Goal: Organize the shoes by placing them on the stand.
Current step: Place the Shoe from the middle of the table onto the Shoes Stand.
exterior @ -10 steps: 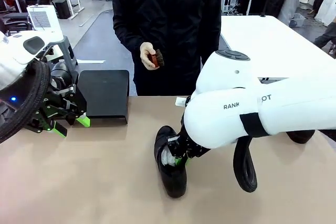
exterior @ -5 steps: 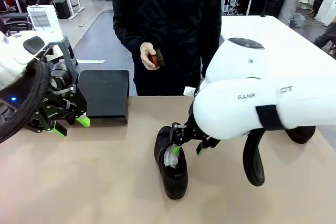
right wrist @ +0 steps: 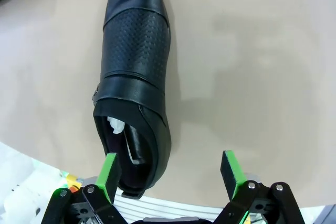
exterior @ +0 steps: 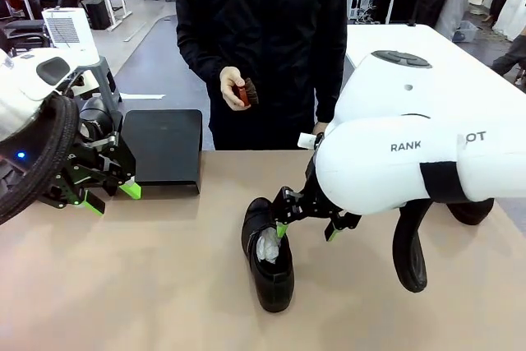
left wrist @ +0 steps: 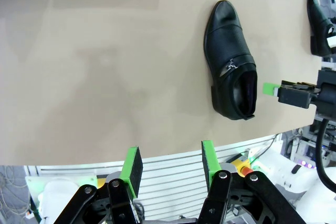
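Note:
One glossy black shoe (exterior: 268,259) rests on its sole mid-table, toe away from me, with white stuffing in its opening. It shows again as the shoe (left wrist: 231,74) and the shoe (right wrist: 135,77). My right gripper (exterior: 307,231) hovers open just above and right of its heel, apart from it; the right gripper (right wrist: 170,174) has its green pads spread wide with nothing between them. A second shoe (exterior: 472,213) lies at the right, partly behind my right arm, and appears as the second shoe (left wrist: 320,22). The black stand (exterior: 168,150) sits at the back left. My left gripper (exterior: 108,195) hangs open beside it, the left gripper (left wrist: 170,165) empty.
A person stands at the far side holding a small brown brush (exterior: 245,91) in one hand. The tan table (exterior: 164,285) has free room at the front left. My right arm's big white body covers the table's right side.
My right gripper has opened, let go of the shoe's heel and drawn up and to the right. The shoe stays on the table. The left arm has not moved.

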You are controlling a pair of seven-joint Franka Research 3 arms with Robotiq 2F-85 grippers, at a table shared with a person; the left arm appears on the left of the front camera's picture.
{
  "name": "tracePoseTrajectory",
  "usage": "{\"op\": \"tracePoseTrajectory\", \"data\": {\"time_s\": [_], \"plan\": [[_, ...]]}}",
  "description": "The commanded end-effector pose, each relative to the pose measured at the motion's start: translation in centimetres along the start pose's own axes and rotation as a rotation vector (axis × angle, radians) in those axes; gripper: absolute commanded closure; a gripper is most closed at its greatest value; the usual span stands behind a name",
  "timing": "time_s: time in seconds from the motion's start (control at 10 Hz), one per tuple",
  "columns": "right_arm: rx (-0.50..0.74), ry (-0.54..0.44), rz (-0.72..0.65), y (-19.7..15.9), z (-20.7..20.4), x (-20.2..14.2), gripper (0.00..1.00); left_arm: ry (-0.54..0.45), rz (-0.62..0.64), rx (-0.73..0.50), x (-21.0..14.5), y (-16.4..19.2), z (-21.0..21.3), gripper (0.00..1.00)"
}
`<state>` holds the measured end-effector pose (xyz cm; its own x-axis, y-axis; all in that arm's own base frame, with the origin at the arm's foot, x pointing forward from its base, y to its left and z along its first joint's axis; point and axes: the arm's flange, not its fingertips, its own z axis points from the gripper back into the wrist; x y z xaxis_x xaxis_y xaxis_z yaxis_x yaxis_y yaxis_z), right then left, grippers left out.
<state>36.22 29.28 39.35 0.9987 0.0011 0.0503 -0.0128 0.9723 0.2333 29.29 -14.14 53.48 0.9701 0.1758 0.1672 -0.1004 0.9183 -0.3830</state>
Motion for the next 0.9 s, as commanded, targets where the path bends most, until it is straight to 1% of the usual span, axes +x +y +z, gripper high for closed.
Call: {"op": "tracePoseTrajectory", "data": {"time_s": [0.0,0.4,0.5,0.6,0.7,0.8], "plan": [[0.014,-0.013,0.0,0.5,-0.1,0.4,0.0,0.007,0.001,-0.015,-0.1,0.0,0.1,0.39],[0.014,-0.013,0.0,0.5,-0.1,0.4,0.0,0.007,0.001,-0.015,-0.1,0.0,0.1,0.39],[0.001,0.0,0.0,0.0,-0.1,0.1,0.0,0.007,0.001,-0.015,-0.1,0.0,0.1,0.39],[-0.158,-0.045,-0.014,-2.6,1.9,-0.4,0.0,0.0,0.0,0.0,0.0,0.0,0.0,0.39],[-0.251,-0.103,-0.084,-7.0,4.5,0.0,0.0,-0.013,-0.094,-0.004,-2.3,-4.0,-0.4,0.39],[-0.298,-0.107,-0.163,-10.5,5.9,0.2,0.0,-0.027,-0.152,-0.025,-4.1,-7.3,-0.5,0.39]]}}
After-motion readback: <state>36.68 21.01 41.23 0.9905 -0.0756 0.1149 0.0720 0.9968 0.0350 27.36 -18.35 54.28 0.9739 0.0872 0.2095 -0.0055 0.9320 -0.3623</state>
